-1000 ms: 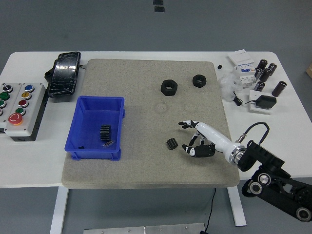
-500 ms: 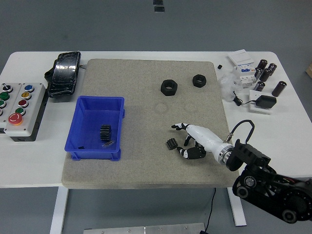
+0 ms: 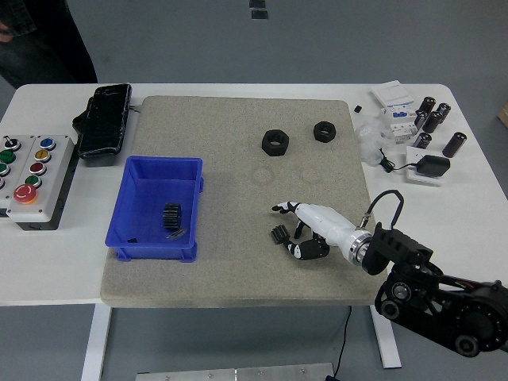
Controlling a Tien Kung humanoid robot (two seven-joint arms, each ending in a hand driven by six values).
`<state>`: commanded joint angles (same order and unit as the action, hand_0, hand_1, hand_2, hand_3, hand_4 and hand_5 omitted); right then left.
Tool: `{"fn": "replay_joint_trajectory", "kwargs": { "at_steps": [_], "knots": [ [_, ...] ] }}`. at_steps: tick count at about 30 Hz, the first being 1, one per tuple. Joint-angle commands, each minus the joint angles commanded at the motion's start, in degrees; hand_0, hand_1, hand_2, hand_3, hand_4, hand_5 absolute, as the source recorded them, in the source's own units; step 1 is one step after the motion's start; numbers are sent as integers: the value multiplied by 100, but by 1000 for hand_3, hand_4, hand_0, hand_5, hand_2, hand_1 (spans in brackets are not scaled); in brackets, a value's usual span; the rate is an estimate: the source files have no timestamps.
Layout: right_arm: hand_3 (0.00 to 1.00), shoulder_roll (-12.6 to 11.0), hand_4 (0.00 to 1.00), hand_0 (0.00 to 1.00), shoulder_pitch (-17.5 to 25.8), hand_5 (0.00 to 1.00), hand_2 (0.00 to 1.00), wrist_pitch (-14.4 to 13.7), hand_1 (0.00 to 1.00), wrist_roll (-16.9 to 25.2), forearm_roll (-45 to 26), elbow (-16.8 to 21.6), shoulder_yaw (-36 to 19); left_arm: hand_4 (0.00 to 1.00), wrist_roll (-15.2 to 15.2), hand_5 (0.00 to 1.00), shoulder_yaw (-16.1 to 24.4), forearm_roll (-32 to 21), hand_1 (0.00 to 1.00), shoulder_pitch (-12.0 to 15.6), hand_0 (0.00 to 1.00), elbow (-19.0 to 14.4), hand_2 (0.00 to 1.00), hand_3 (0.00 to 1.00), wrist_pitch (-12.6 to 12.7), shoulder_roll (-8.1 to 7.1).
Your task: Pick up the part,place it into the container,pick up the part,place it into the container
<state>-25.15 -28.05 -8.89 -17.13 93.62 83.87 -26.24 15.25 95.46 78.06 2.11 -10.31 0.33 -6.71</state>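
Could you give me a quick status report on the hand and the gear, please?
Right hand open, fingers beside small black gear, not gripping. One gear already in blue bin. Left hand out of view. Path to bin clear.

right hand [image 3: 305, 232] now further left, open fingers [image 3: 279, 209] around the small gear [image 3: 278, 234]; person newly at top-left corner [image 3: 32, 36]

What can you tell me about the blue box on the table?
The blue box is an open, rectangular bin that looks like plastic, with a thick rim and sloping walls. It sits upright on the left part of the grey mat. Inside lies a small black gear, with a smaller dark piece beside it and a tiny dark speck near the front left corner. No hand touches it.
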Motion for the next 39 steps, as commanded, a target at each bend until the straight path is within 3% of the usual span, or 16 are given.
{"fn": "replay_joint_trajectory", "kwargs": {
  "at_steps": [1, 5, 6, 12, 13, 18, 19, 28, 33, 36, 37, 39],
  "knots": [
    [846, 6, 353, 253, -5, 2, 806, 9, 475, -5, -4, 0, 13, 621, 2, 414, 2, 3, 514, 2, 616, 0, 544, 642, 0, 0],
    [846, 26, 353, 253, -16, 2, 806, 1, 475, -3, -40, 10, 39, 621, 1, 414, 0, 3, 514, 1, 616, 0, 544, 642, 0, 1],
    [650, 32, 331, 248, -13, 2, 563, -6, 469, -1, -52, 6, 37, 622, 1, 414, -3, 1, 514, 0, 616, 0, 544, 642, -1, 1],
    [650, 45, 331, 248, 36, 2, 563, -36, 469, -5, -112, -12, 43, 622, -2, 414, -10, -8, 514, -1, 616, 0, 544, 642, -2, 3],
    [509, 45, 508, 248, 45, 2, 450, -39, 462, -5, -121, -11, 45, 622, -2, 415, -11, -10, 514, -2, 616, 0, 543, 642, -2, 3],
    [509, 37, 508, 248, 65, 2, 450, -67, 462, 1, -148, -6, 18, 622, -11, 415, -25, -37, 514, -19, 616, 0, 543, 642, 1, 5],
    [407, 34, 493, 247, 62, 2, 419, -76, 459, -2, -146, -6, 8, 622, -10, 415, -24, -36, 514, -21, 616, 0, 543, 642, 2, 4],
    [398, 70, 477, 241, -97, 2, 410, -209, 458, -69, -50, 8, -330, 622, -3, 416, -33, -45, 514, -21, 616, 0, 543, 642, 5, 5],
    [395, 477, 478, 241, -461, 2, 415, -291, 457, -101, 51, -13, -413, 622, 10, 418, -37, -46, 514, -9, 616, 0, 544, 643, 8, 9],
    [395, 839, 478, 241, -729, 2, 415, -505, 457, -45, 18, -175, -265, 622, 19, 418, -41, -45, 514, -5, 616, 0, 544, 643, 9, 9],
    [396, 994, 505, 281, -833, 2, 481, -621, 490, -26, 3, -272, -182, 622, 21, 420, -49, -52, 514, -6, 616, 0, 543, 643, 9, 11],
    [396, 1285, 505, 281, -984, 2, 481, -849, 490, -5, -8, -443, -26, 622, 22, 420, -72, -77, 514, -7, 616, 0, 543, 643, 9, 17]
  ]
}}
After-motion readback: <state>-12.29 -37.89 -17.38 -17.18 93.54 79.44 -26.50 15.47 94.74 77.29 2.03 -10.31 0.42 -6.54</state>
